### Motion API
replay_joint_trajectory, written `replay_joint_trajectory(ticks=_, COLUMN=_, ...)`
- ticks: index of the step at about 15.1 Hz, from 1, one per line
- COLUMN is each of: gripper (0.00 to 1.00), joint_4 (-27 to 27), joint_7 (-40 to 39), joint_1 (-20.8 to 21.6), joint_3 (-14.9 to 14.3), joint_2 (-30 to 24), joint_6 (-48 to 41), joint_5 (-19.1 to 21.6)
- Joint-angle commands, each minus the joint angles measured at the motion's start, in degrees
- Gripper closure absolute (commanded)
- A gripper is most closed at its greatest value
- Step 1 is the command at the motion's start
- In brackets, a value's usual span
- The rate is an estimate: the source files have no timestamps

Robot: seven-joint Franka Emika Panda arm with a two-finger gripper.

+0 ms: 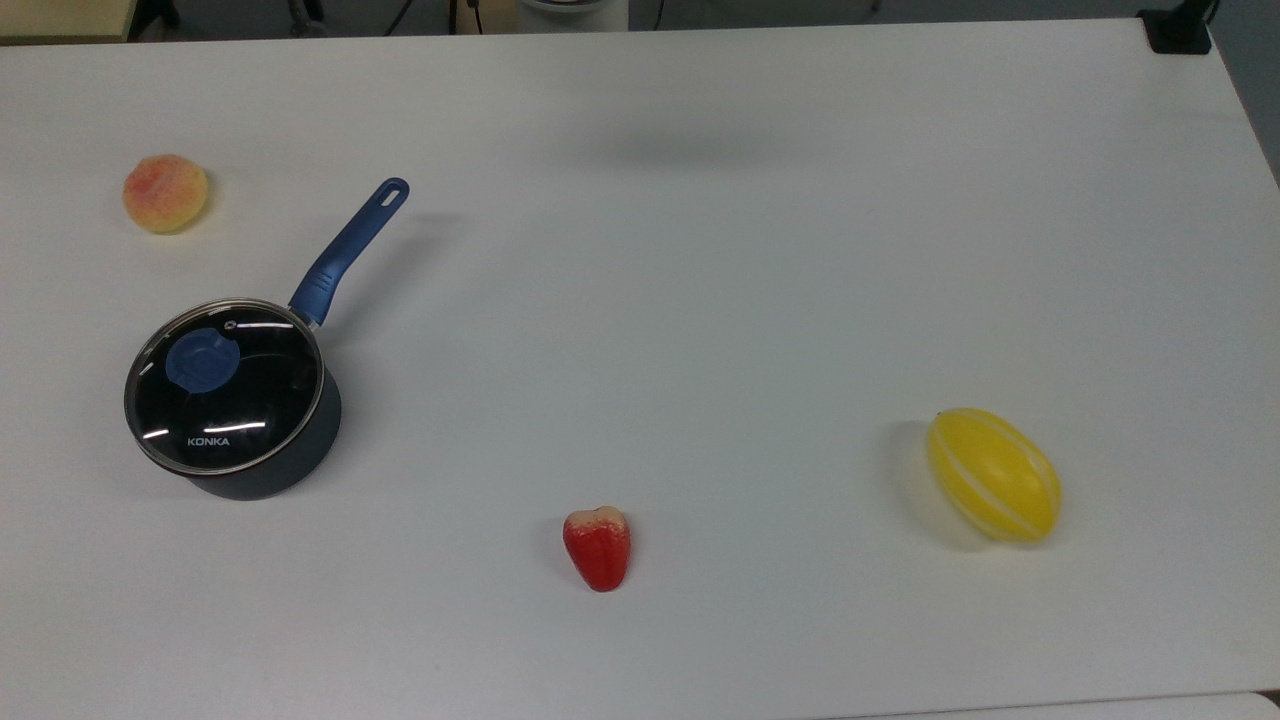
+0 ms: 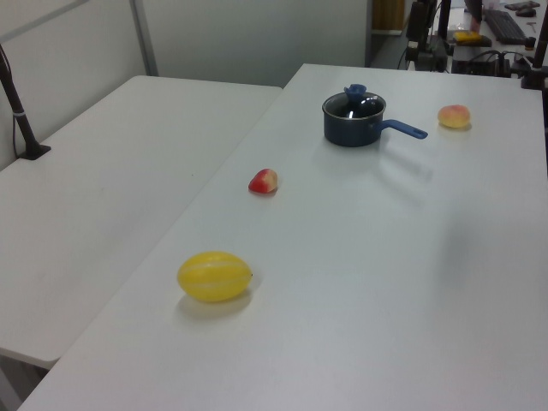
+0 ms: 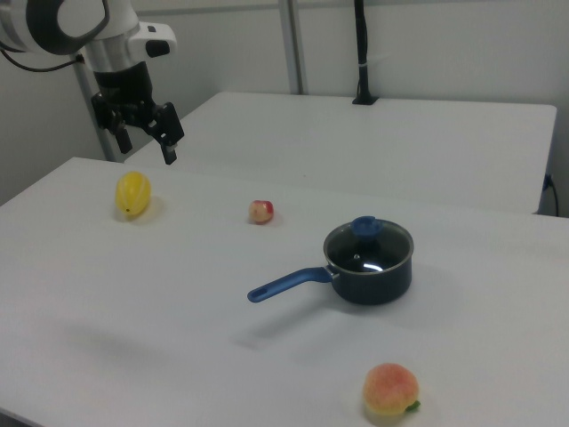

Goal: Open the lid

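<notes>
A lab: white worktables (image 2: 128, 171), robot arm (image 3: 80, 27), cluttered desks (image 2: 505, 26) behind

We see a peach (image 1: 165, 193) nr the table's (image 1: 700, 250) far-left corner in the top view, a red fruit (image 1: 598, 548) nr the front edge, mid-way, & a yellow melon (image 1: 993, 475) twd the right edge.

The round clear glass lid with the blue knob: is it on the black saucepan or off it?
On. The glass lid sits flat on the black saucepan, its metal rim matching the pan's rim all around.
</notes>
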Motion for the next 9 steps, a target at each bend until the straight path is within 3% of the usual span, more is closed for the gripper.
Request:
replay_joint_trajectory(ticks=1, gripper=0.00, joint_4=-1.46, joint_7=-0.58, joint_1=0.93, joint_3=-0.88, joint_2=-1.16, joint_6=0.22, joint_5=-0.21)
replay_joint_trajectory(ticks=9, gripper=0.00, joint_4=-1.55, joint_7=-0.58, joint_1=0.58, joint_3=-0.88, joint_2=-1.16, joint_6=0.13, joint_5=-0.21)
